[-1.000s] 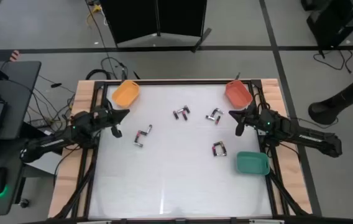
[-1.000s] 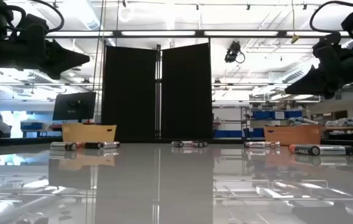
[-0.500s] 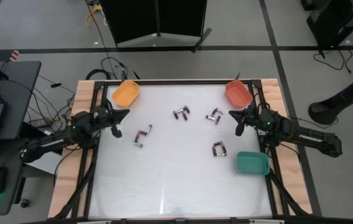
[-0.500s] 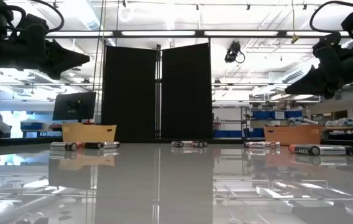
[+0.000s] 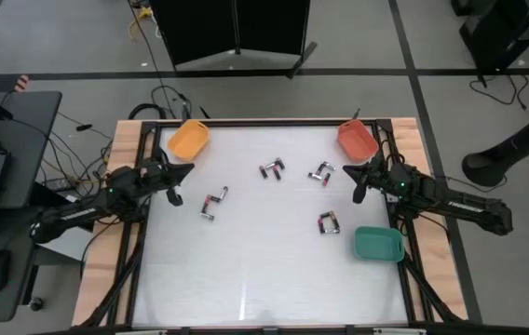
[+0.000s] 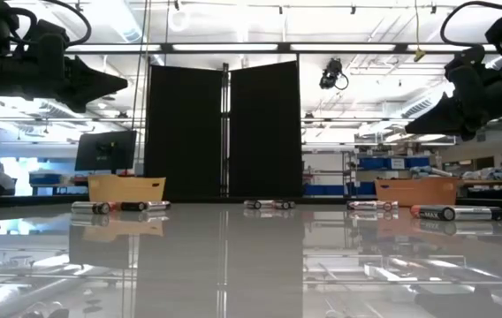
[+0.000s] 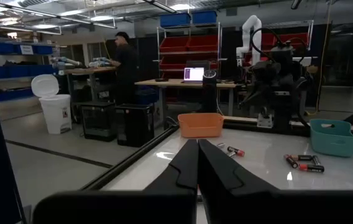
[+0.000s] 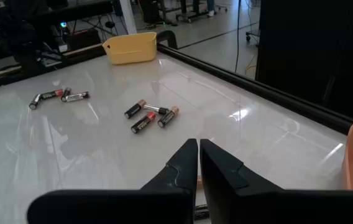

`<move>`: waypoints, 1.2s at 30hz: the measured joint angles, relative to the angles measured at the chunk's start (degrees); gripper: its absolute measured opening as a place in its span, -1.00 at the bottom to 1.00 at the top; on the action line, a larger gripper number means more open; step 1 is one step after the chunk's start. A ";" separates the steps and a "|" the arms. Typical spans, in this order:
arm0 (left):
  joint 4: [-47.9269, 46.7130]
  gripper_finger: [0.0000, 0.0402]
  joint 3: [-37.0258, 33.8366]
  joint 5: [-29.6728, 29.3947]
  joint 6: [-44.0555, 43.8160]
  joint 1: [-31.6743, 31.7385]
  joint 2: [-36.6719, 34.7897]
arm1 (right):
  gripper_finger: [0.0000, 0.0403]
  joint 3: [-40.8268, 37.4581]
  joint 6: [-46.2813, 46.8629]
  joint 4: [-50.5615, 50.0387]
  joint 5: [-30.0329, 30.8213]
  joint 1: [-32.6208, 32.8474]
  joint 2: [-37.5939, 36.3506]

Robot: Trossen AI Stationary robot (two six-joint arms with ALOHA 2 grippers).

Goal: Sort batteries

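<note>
Small dark batteries with red or silvery ends lie on their sides on the white table in four clusters: one (image 5: pixel 213 202) near my left arm, one (image 5: pixel 271 169) at the far middle, one (image 5: pixel 320 172) near my right arm, and one (image 5: pixel 328 222) by the green tray. My left gripper (image 5: pixel 173 183) hovers shut and empty at the table's left side, above the surface. My right gripper (image 5: pixel 358 183) hovers shut and empty at the right side. In the right wrist view the fingers (image 8: pixel 196 163) are closed, with batteries (image 8: pixel 151 116) beyond them.
An orange-yellow tray (image 5: pixel 189 139) stands at the far left corner, a red-orange tray (image 5: pixel 357 140) at the far right corner, and a green tray (image 5: pixel 378 244) at the right edge. The near half of the table is bare. A person (image 7: pixel 125 59) stands in the room beyond.
</note>
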 joint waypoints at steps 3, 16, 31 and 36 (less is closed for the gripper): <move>0.00 -0.93 -0.01 0.00 -0.01 -0.01 0.00 | -0.85 0.01 0.01 0.00 0.01 -0.01 -0.01; 0.02 -0.93 -0.01 -0.02 -0.02 -0.02 0.00 | -0.85 0.00 0.00 0.00 0.00 -0.02 0.00; 7.10 -0.93 0.02 -0.01 -0.02 -0.02 0.00 | -0.85 0.01 0.01 0.01 0.01 -0.02 -0.02; 8.21 -0.93 0.02 -0.10 -0.07 -0.02 0.35 | -0.85 0.02 0.02 0.00 0.00 0.00 0.00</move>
